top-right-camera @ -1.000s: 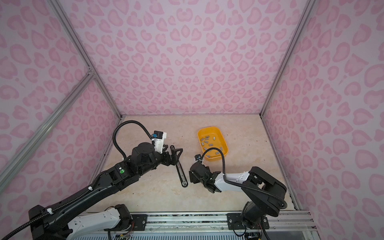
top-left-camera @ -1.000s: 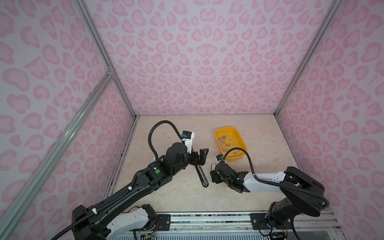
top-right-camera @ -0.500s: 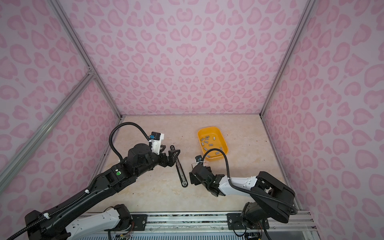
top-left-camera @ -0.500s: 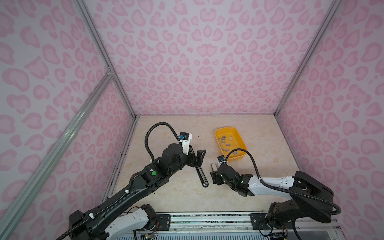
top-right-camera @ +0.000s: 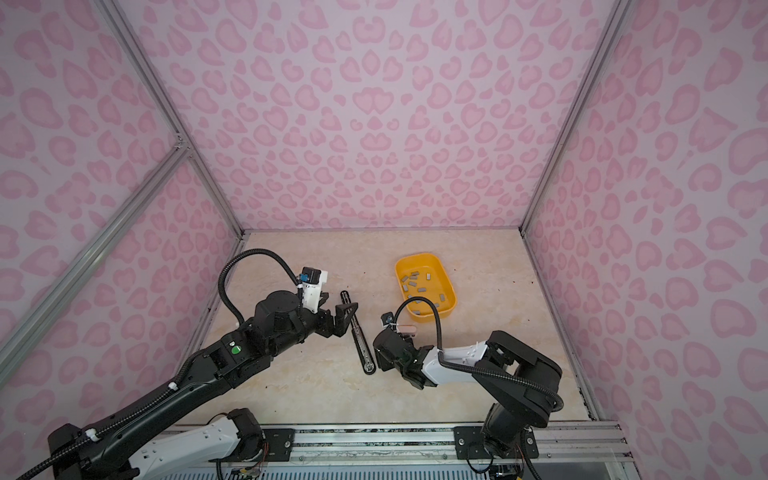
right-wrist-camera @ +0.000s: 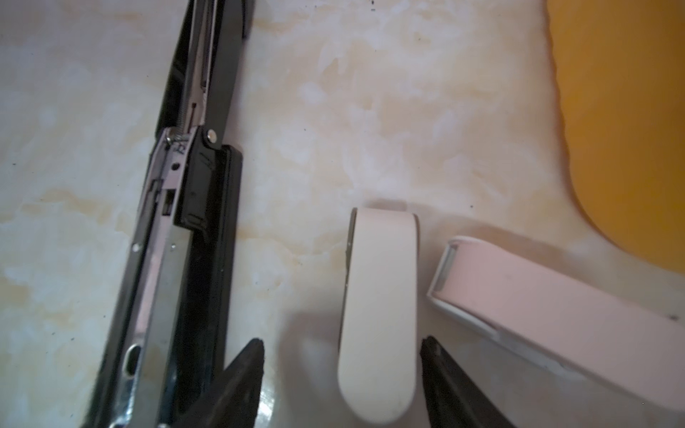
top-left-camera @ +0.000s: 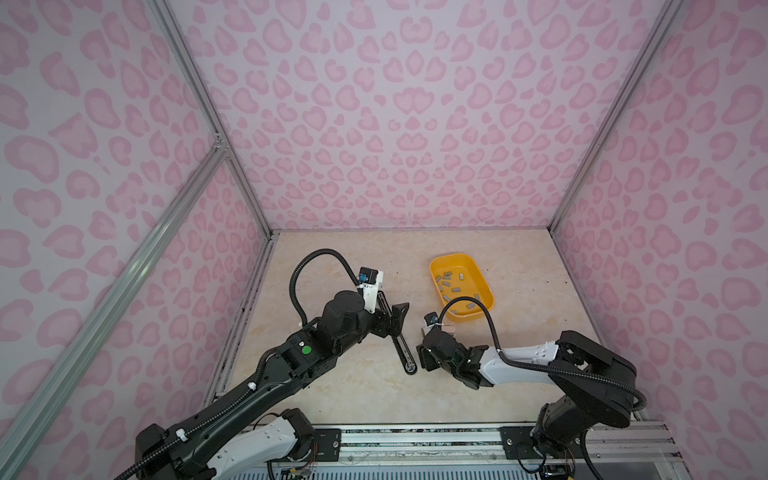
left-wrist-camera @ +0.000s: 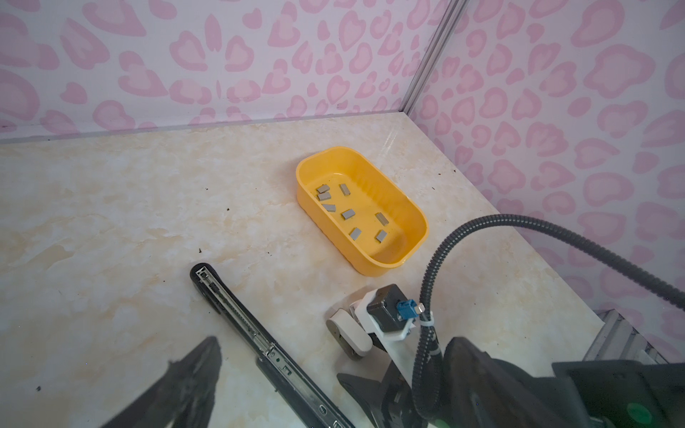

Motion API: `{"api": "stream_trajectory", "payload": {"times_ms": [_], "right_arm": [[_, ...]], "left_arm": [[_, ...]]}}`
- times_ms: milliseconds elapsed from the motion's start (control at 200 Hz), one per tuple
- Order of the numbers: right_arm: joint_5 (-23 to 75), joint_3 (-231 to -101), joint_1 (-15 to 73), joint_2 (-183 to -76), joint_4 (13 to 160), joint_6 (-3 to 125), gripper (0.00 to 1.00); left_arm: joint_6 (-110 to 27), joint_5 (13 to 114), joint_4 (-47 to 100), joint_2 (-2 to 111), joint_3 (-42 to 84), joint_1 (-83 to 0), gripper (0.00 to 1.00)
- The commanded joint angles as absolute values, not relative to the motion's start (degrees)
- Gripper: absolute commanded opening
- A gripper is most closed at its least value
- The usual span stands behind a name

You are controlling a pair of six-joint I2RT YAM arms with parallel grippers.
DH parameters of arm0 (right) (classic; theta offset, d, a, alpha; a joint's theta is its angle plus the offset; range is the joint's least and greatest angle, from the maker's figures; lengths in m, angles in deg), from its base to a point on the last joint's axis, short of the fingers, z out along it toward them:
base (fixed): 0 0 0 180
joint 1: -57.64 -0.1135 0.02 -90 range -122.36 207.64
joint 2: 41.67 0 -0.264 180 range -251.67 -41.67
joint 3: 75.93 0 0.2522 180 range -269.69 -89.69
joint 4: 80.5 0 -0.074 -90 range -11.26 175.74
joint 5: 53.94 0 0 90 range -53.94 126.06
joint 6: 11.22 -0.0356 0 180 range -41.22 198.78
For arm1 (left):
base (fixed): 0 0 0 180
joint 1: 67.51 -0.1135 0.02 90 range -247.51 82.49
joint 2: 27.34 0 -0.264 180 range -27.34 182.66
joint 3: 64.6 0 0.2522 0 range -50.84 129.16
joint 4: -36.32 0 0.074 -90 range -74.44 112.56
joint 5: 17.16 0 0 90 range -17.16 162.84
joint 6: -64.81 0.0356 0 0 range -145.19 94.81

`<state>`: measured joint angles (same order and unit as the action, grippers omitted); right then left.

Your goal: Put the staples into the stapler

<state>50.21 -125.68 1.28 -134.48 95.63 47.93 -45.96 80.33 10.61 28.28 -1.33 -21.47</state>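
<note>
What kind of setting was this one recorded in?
Most likely a purpose-built robot test booth, not a real office: pink heart-print wall panels on an aluminium frame, a marble-look tabletop, and the left arm and right arm based at a front rail.

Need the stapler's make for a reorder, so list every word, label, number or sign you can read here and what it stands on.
No text here can be read.
Black stapler: a small stamped mark by the hinge, too blurred to read.
White stapler, pink stapler, yellow tray, staples: no print visible.
Green dot on an arm: plain, no lettering.
</note>
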Motion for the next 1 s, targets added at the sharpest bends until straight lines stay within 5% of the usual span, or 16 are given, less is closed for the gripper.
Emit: {"api": "stream_trajectory", "payload": {"times_ms": [0,215,405,685,995], "right_arm": [[52.1,-125.2,1.3,-135.0,96.7,48.9,0.62],[53.4,-124.5,1.2,-136.8,98.2,51.7,0.56],[52.8,-123.7,1.1,-137.3,99.6,53.7,0.37],[50.6,-120.5,0.4,-135.7,104.1,58.4,0.21],[43.2,-112.7,0.1,-129.3,115.3,63.3,0.16]], "left_arm": [[-45.2,80.9,12.0,27.6,-1.6,-21.6,0.97],[-44.9,81.4,11.7,27.2,-1.8,-21.6,0.98],[-44.1,81.7,11.6,26.4,-2.1,-21.7,0.98],[-36.5,81.0,15.5,25.5,-4.7,-24.2,0.97],[-34.5,74.6,12.5,29.1,-3.4,-30.4,0.97]]}}
